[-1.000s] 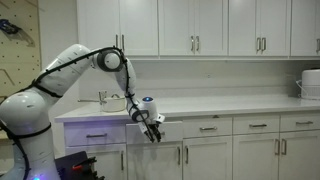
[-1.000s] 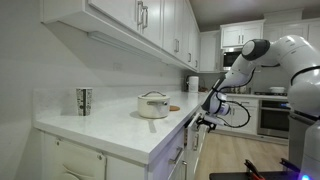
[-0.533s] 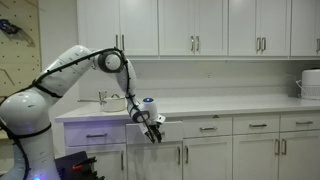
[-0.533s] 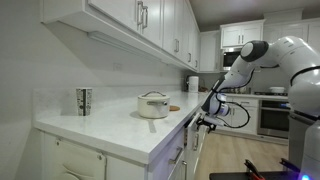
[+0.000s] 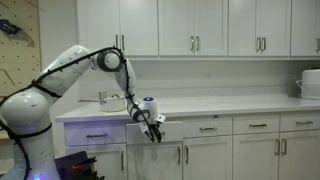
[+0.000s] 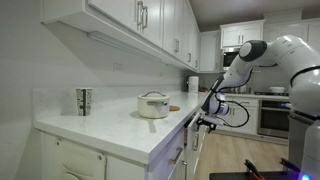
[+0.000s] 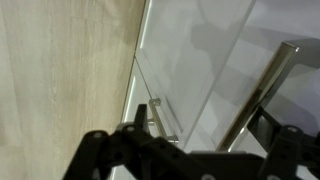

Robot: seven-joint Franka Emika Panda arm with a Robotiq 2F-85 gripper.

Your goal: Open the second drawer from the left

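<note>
In an exterior view my gripper [image 5: 152, 129] hangs in front of the second drawer from the left [image 5: 166, 127], a shallow white front just under the counter, and hides its handle. In the wrist view a silver bar handle [image 7: 266, 88] runs between my two dark fingers, which stand wide apart around it [image 7: 212, 138]. The gripper is open. In an exterior view from along the counter, the gripper [image 6: 205, 121] sits against the cabinet fronts below the counter edge.
More drawers with short handles [image 5: 208, 128] follow along the row, with tall doors [image 5: 205, 158] below. A pot [image 6: 153, 104] and a patterned cup [image 6: 84, 100] stand on the white counter [image 6: 120, 130]. An oven [image 6: 271, 115] stands beyond. Wood floor [image 7: 60, 80] lies below.
</note>
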